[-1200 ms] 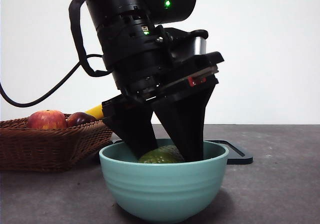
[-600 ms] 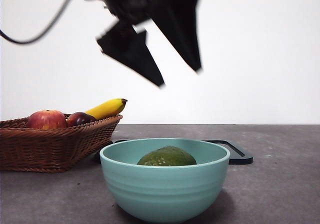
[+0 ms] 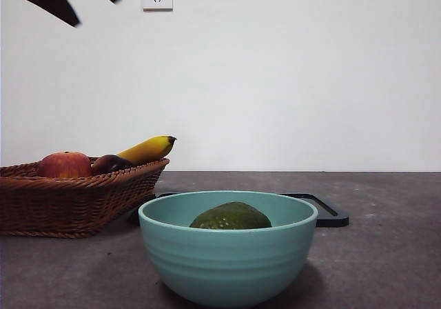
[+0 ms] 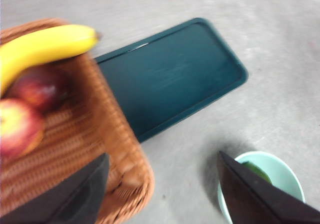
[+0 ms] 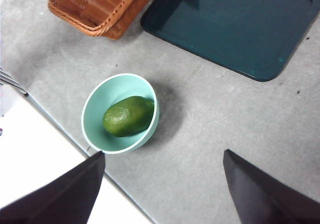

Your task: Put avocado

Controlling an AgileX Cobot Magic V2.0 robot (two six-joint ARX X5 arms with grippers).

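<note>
- Since the avocado (image 5: 128, 116) lies on its side inside the mint bowl (image 5: 92, 109), with nothing gripping it, the placing looks done to me.
- Both grippers are empty. The right gripper (image 5: 162, 186) hangs high with its fingers wide apart, and the bowl shows beyond its one fingertip rather than between the two.
- The left gripper (image 4: 162, 184) also has its fingers spread, one over the wicker basket (image 4: 120, 149) rim and the other crossing the bowl's edge; a sliver of avocado shows just beside that finger.
- Beyond the left fingers sit a red apple (image 4: 17, 129), a dark plum (image 4: 40, 86) and a banana (image 4: 42, 46) in the basket.
- Farther still lies the dark tray (image 4: 170, 76), flat on the table (image 5: 200, 134), apart from the bowl.
- Seen from the front, only dark fingertips show at a top corner, well clear of the bowl.
</note>
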